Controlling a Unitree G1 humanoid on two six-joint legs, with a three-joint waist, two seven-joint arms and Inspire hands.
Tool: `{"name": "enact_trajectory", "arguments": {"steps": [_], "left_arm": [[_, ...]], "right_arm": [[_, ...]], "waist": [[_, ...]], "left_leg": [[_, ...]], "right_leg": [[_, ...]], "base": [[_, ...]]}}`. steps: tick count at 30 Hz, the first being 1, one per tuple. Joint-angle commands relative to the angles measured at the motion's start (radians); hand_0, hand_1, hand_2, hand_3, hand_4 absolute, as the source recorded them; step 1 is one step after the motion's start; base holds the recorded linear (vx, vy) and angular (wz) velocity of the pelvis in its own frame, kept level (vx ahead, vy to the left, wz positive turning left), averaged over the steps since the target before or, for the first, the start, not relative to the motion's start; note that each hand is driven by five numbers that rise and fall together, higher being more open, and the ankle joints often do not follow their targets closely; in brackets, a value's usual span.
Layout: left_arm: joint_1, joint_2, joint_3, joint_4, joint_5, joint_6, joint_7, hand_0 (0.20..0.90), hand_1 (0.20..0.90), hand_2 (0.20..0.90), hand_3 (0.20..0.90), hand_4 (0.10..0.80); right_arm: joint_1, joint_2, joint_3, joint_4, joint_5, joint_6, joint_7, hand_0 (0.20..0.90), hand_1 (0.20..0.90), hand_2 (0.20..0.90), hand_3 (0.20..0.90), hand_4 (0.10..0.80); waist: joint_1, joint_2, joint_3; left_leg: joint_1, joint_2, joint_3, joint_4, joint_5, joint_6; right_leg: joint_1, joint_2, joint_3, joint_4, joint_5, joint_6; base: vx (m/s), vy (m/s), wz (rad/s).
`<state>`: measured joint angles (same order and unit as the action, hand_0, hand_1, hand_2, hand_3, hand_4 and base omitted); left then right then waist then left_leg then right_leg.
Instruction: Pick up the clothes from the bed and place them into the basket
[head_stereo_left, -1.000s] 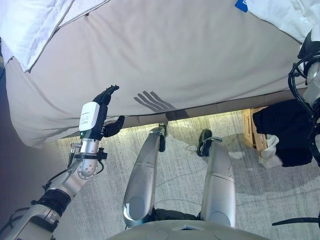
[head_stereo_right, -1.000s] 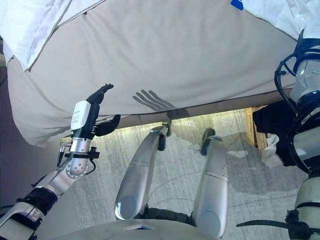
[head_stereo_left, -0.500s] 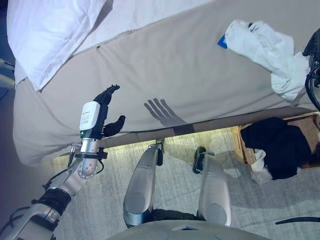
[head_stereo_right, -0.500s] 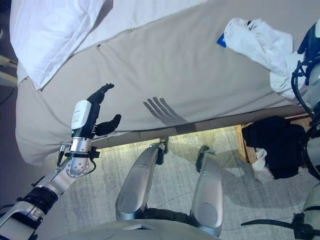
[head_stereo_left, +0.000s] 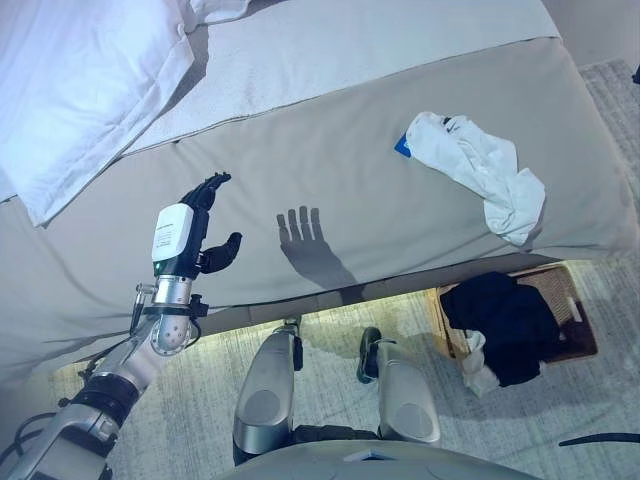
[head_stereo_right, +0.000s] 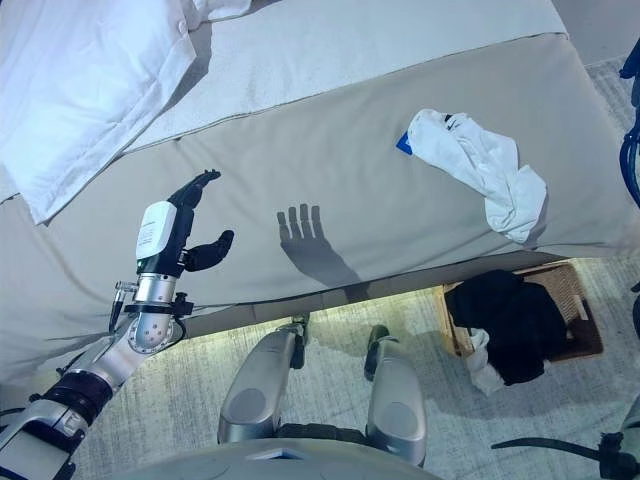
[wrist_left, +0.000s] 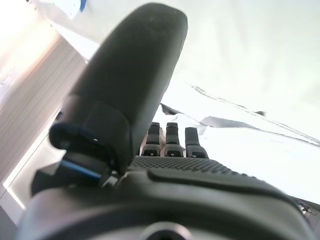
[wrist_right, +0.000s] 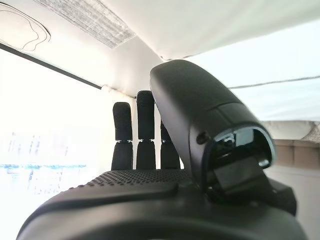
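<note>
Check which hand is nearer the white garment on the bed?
Cannot tell. The left hand is raised open over the bed's near edge, far to the left of the white garment. The right hand, nearly closed, is at the right edge of view.

A white garment (head_stereo_left: 478, 170) lies crumpled on the grey bed (head_stereo_left: 330, 170) at the frame's upper right, with a white pillow (head_stereo_left: 75, 85) at upper left. The left hand (head_stereo_left: 197, 225) hovers at centre left, fingers (head_stereo_left: 212, 185) straight. At lower right, a wicker basket (head_stereo_left: 570, 320) on the floor holds dark clothes (head_stereo_left: 505, 315).
</note>
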<state>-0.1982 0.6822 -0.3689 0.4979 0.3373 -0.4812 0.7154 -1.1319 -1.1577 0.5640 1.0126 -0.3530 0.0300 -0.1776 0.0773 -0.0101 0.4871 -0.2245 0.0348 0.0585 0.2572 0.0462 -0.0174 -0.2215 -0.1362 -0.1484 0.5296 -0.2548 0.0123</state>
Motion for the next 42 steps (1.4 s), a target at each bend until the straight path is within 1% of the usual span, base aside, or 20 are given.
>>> {"name": "enact_trajectory", "arguments": {"steps": [1,6,9,11,15,16,18,19,22,25,30,31,33,35,40,42], "left_arm": [[0.015,-0.009,0.039,0.01,0.017,-0.048,0.049,0.9,0.9,0.9,0.9,0.8],[0.014,-0.012,0.037,0.011,0.03,-0.055,0.042,0.9,0.9,0.9,0.9,0.8],[0.027,-0.011,0.039,-0.005,0.033,-0.054,0.035,0.9,0.9,0.9,0.9,0.8],[0.039,-0.011,0.04,-0.012,0.031,-0.061,0.046,0.9,0.9,0.9,0.9,0.8],[0.046,-0.01,0.045,-0.03,0.022,-0.06,0.045,0.9,0.9,0.9,0.9,0.8],[0.049,-0.008,0.046,-0.033,0.02,-0.062,0.049,0.9,0.9,0.9,0.9,0.8],[0.056,-0.003,0.051,-0.043,0.015,-0.063,0.044,0.9,0.9,0.9,0.9,0.8],[0.059,-0.001,0.051,-0.048,0.013,-0.064,0.046,0.9,0.9,0.9,0.9,0.8],[0.065,0.007,0.051,-0.064,0.006,-0.059,0.045,0.9,0.9,0.9,0.9,0.8],[0.07,0.015,0.055,-0.074,-0.002,-0.053,0.035,0.9,0.9,0.9,0.9,0.8],[0.075,0.019,0.054,-0.084,-0.006,-0.049,0.034,0.9,0.9,0.9,0.9,0.8],[0.077,0.021,0.055,-0.096,-0.009,-0.042,0.033,0.9,0.9,0.9,0.9,0.8],[0.079,0.026,0.057,-0.104,-0.014,-0.039,0.03,0.9,0.9,0.9,0.9,0.8],[0.087,0.028,0.061,-0.113,-0.011,-0.036,0.032,0.9,0.9,0.9,0.9,0.8],[0.102,0.032,0.07,-0.129,-0.017,-0.037,0.038,0.9,0.9,0.9,0.9,0.8],[0.108,0.028,0.072,-0.143,-0.011,-0.034,0.04,0.9,0.9,0.9,0.9,0.8]], "right_arm": [[0.047,-0.032,-0.026,-0.016,0.111,0.043,0.036,0.9,0.9,0.9,0.9,0.8],[0.031,-0.012,-0.047,0.008,0.143,0.069,0.05,0.9,0.9,0.9,0.9,0.8],[0.026,-0.006,-0.052,0.021,0.156,0.096,0.05,0.9,0.9,0.9,0.9,0.8],[0.027,-0.004,-0.054,0.037,0.14,0.117,0.044,0.9,0.9,0.9,0.9,0.8],[0.01,-0.016,-0.05,0.059,0.141,0.152,0.018,0.9,0.9,0.9,0.9,0.8],[0.003,-0.022,-0.048,0.063,0.133,0.173,0.007,0.9,0.9,0.9,0.9,0.8],[-0.004,-0.031,-0.043,0.072,0.109,0.196,-0.009,0.9,0.9,0.9,0.9,0.8],[-0.001,-0.037,-0.04,0.074,0.109,0.204,-0.017,0.9,0.9,0.9,0.9,0.8],[0.009,-0.049,-0.045,0.07,0.109,0.227,-0.032,0.9,0.9,0.9,0.9,0.8],[0.025,-0.06,-0.056,0.064,0.146,0.223,-0.046,0.9,0.9,0.9,0.9,0.8],[0.041,-0.057,-0.075,0.046,0.179,0.206,-0.054,0.9,0.9,0.9,0.9,0.8],[0.039,-0.053,-0.085,0.032,0.222,0.195,-0.062,0.9,0.9,0.9,0.9,0.8],[0.034,-0.051,-0.091,0.03,0.245,0.185,-0.063,0.9,0.9,0.9,0.9,0.8],[0.021,-0.045,-0.104,0.02,0.304,0.166,-0.062,0.9,0.9,0.9,0.9,0.8],[-0.007,-0.03,-0.114,0.008,0.341,0.146,-0.071,0.9,0.9,0.9,0.9,0.8],[-0.021,-0.022,-0.112,-0.003,0.345,0.123,-0.087,0.9,0.9,0.9,0.9,0.8]], "waist": [[-0.015,-0.019,-0.128],[-0.013,-0.003,-0.097],[-0.012,0.013,-0.076],[-0.014,0.03,-0.059],[-0.023,0.055,-0.034],[-0.027,0.063,-0.024],[-0.032,0.078,-0.007],[-0.036,0.083,-0.002],[-0.044,0.096,0.019],[-0.05,0.105,0.033],[-0.056,0.115,0.033],[-0.058,0.12,0.033],[-0.058,0.124,0.033],[-0.056,0.13,0.033],[-0.049,0.144,0.033],[-0.044,0.15,0.033]], "left_leg": [[-0.019,0.013,0.022,0.219,-0.222,0.016],[-0.056,0.008,0.017,0.26,-0.224,0.014],[-0.075,0.004,0.012,0.271,-0.207,0.008],[-0.092,-0.003,0.008,0.276,-0.189,0.004],[-0.124,-0.013,0.014,0.297,-0.179,0.008],[-0.137,-0.016,0.017,0.307,-0.176,0.008],[-0.159,-0.016,0.022,0.328,-0.175,0.007],[-0.168,-0.017,0.024,0.327,-0.164,0.007],[-0.191,-0.015,0.035,0.353,-0.174,0.009],[-0.214,-0.014,0.037,0.371,-0.173,0.008],[-0.247,-0.014,0.042,0.399,-0.178,0.01],[-0.266,-0.011,0.044,0.416,-0.18,0.01],[-0.282,-0.01,0.044,0.43,-0.182,0.01],[-0.308,-0.01,0.043,0.452,-0.188,0.011],[-0.349,-0.017,0.038,0.474,-0.195,0.013],[-0.367,-0.019,0.033,0.48,-0.195,0.013]], "right_leg": [[0.007,0.047,-0.053,-0.074,0.081,-0.044],[-0.025,0.045,-0.054,-0.034,0.073,-0.055],[-0.044,0.042,-0.055,-0.023,0.073,-0.057],[-0.061,0.038,-0.054,-0.019,0.074,-0.06],[-0.104,0.04,-0.048,0.009,0.069,-0.068],[-0.122,0.041,-0.045,0.022,0.067,-0.07],[-0.151,0.042,-0.04,0.053,0.057,-0.072],[-0.162,0.043,-0.039,0.053,0.063,-0.073],[-0.195,0.039,-0.036,0.092,0.05,-0.076],[-0.224,0.035,-0.035,0.122,0.041,-0.077],[-0.263,0.03,-0.031,0.158,0.029,-0.081],[-0.286,0.027,-0.032,0.177,0.024,-0.084],[-0.305,0.024,-0.031,0.195,0.018,-0.087],[-0.337,0.019,-0.029,0.224,0.009,-0.09],[-0.383,0.014,-0.024,0.262,-0.004,-0.095],[-0.403,0.012,-0.022,0.279,-0.009,-0.097]], "base": [[0.04,-0.052,-0.02],[0.015,-0.038,-0.02],[0.014,-0.037,-0.03],[0.0,0.0,0.0],[0.0,0.0,0.0],[-0.041,-0.013,-0.01],[-0.046,-0.018,-0.04],[-0.035,-0.025,-0.06],[-0.046,-0.034,-0.01],[-0.04,-0.041,-0.02],[-0.015,-0.019,-0.02],[-0.045,-0.028,-0.04],[-0.036,-0.024,-0.03],[-0.039,-0.03,0.01],[-0.022,-0.017,0.0],[0.0,0.0,0.0]]}}
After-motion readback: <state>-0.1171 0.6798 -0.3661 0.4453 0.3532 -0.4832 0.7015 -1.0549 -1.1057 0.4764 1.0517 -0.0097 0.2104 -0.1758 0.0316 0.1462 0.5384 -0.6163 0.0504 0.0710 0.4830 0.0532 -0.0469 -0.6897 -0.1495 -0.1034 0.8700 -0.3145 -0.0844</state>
